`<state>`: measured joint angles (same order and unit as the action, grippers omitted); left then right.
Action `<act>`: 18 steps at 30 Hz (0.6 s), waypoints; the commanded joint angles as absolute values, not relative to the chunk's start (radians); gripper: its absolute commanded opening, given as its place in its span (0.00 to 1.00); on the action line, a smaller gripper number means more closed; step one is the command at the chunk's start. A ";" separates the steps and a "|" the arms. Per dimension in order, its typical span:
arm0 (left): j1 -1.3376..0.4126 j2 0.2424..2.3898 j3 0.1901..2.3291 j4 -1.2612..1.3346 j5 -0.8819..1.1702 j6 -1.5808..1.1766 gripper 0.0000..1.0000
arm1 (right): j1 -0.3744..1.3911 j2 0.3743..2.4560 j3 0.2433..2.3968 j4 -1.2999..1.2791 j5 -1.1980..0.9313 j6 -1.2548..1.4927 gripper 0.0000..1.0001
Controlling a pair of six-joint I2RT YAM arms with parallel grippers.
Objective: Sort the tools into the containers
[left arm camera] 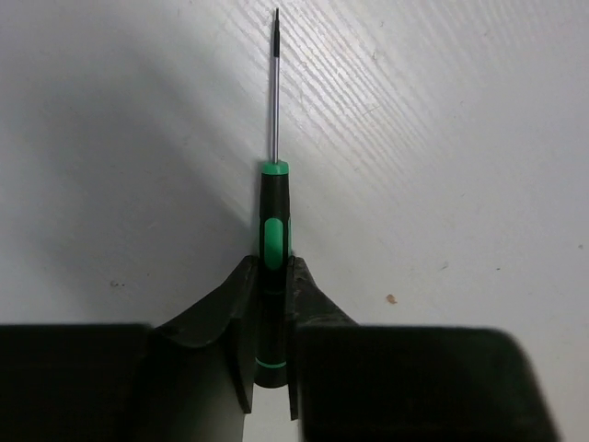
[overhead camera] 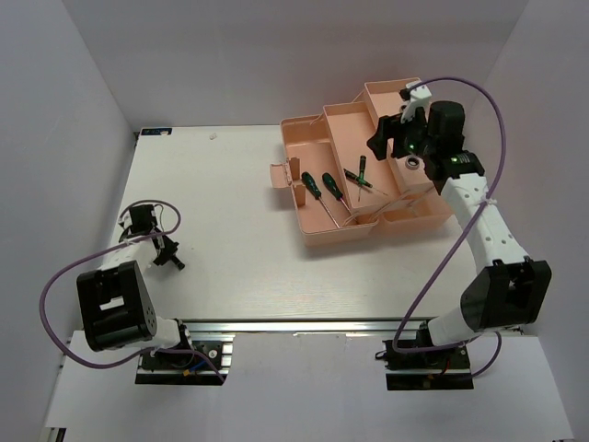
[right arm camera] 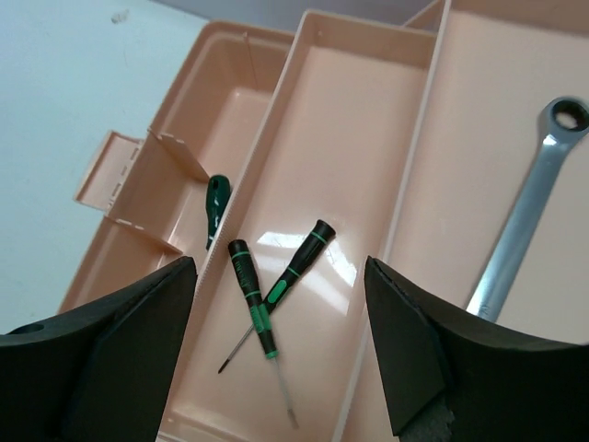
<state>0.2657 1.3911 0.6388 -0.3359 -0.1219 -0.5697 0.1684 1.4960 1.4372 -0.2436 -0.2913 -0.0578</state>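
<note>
- screwdriver (left arm camera: 273, 216) is lying flat on the desk (left arm camera: 442, 138); left end effector (left arm camera: 273, 276) is pinching its handle, likely for lifting.
- right end effector (right arm camera: 279, 276) is hanging wide, empty, over the toolbox (right arm camera: 350, 110), where sorted screwdrivers (right arm camera: 250, 295) and wrench (right arm camera: 525, 212) are lying.

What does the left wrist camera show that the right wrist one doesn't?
Left wrist only: a screwdriver lying on the table, the left gripper closed on its handle. Right wrist only: the pink toolbox, two crossed screwdrivers in one tray, a wrench in the next, the right gripper open above. Both: the white table.
</note>
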 commanded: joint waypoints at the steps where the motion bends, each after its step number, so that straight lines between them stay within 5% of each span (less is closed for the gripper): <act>1: 0.268 1.430 0.620 -0.354 -0.081 -0.571 0.21 | 0.140 1.428 1.414 -0.161 -0.333 -0.029 0.79; 5: 0.268 1.399 0.658 -0.362 -0.005 -0.571 0.02 | 0.097 1.391 1.384 -0.152 -0.383 -0.029 0.85; 10: 0.210 1.292 0.730 -0.325 0.230 -0.632 0.00 | -0.032 1.377 1.365 -0.147 -0.492 0.032 0.77; 12: 0.107 1.253 0.790 -0.258 0.305 -0.669 0.00 | -0.089 1.384 1.361 -0.141 -0.547 0.072 0.43; 13: 0.063 1.252 0.817 -0.238 0.316 -0.708 0.00 | -0.103 1.387 1.361 -0.140 -0.560 0.078 0.16; 15: -0.064 1.287 0.912 -0.140 0.381 -0.741 0.00 | -0.127 1.387 1.359 -0.137 -0.561 0.081 0.00; 18: -0.185 1.417 1.029 -0.007 0.448 -0.810 0.00 | -0.147 1.381 1.351 -0.138 -0.543 0.064 0.00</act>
<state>-0.0868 1.3457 0.9279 -0.2005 0.2989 -0.7258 -0.1390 1.3960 1.3582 -0.1787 -0.5056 0.0532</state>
